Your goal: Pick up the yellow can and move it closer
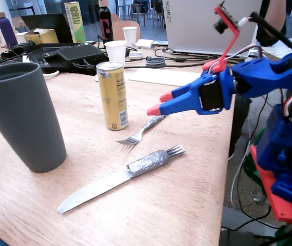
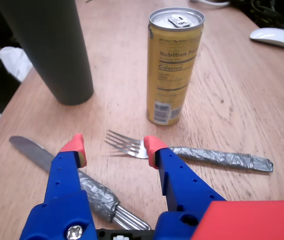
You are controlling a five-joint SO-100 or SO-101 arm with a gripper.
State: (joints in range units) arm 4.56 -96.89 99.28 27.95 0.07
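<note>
1. Gripper (image 2: pixel 114 148) hangs above the table (image 1: pixel 187 205), jaws spread wide, nothing between them. Red tips point toward the can.
2. Yellow can (image 1: pixel 112 96) stands upright on the wooden table, apart from the gripper, untouched. Wrist view has it dead ahead, just past the fork.
3. Fork (image 2: pixel 132 145) lies just in front of the can, tines under the gripper in wrist view; handle foil-wrapped.
4. Knife (image 1: pixel 99 187) with wrapped handle lies nearer the camera in fixed view.
5. Grey cup (image 1: pixel 22 118) stands left of the can in both views, well apart.

The hand (image 2: pixel 114 150) is open above the fork (image 2: pixel 132 145). The yellow can (image 2: pixel 173 65) stands upright just beyond the fork; the grey cup (image 2: pixel 52 45) stands left of the can.
</note>
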